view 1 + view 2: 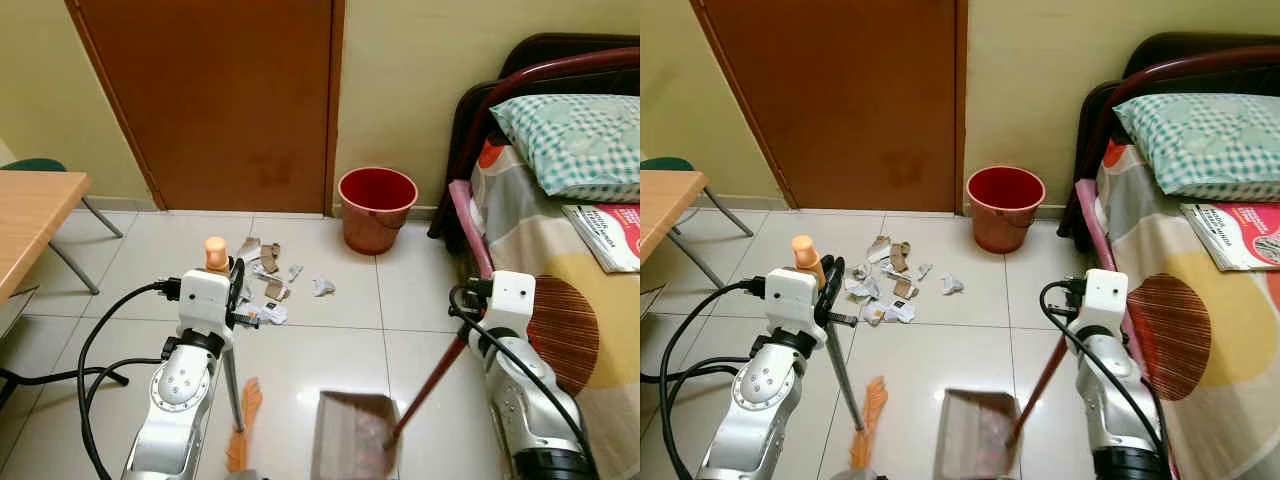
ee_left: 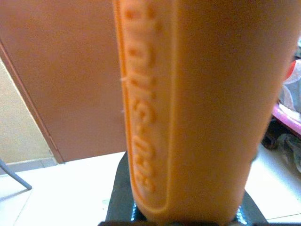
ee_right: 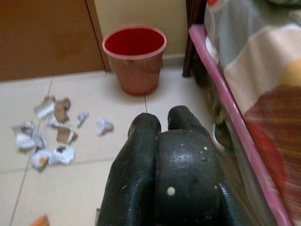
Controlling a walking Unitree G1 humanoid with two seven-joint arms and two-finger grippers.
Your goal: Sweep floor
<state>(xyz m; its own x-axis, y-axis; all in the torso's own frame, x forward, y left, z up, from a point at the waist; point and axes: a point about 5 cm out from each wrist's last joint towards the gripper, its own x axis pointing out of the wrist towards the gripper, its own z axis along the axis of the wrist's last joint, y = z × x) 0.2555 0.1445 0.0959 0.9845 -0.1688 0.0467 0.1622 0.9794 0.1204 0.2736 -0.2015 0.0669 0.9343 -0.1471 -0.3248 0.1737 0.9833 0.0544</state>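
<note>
Broom (image 1: 840, 385): light, rigid pole; left end effector (image 1: 818, 283) closed round its orange grip. Dustpan (image 1: 975, 435): right end effector (image 3: 162, 141) apparently clamped on its handle. Paper scraps (image 1: 890, 280), light, scattered left of red bucket (image 1: 1005, 208).

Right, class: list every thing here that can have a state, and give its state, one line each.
Door: shut.
Bin: upright, open-topped.
Scraps: scattered on the floor, unswept.
Broom: held upright, bristles on the floor.
Dustpan: resting on the floor.
Left gripper: shut on the broom.
Right gripper: shut on the dustpan handle.
Magazine: closed, lying on the bed.
</note>
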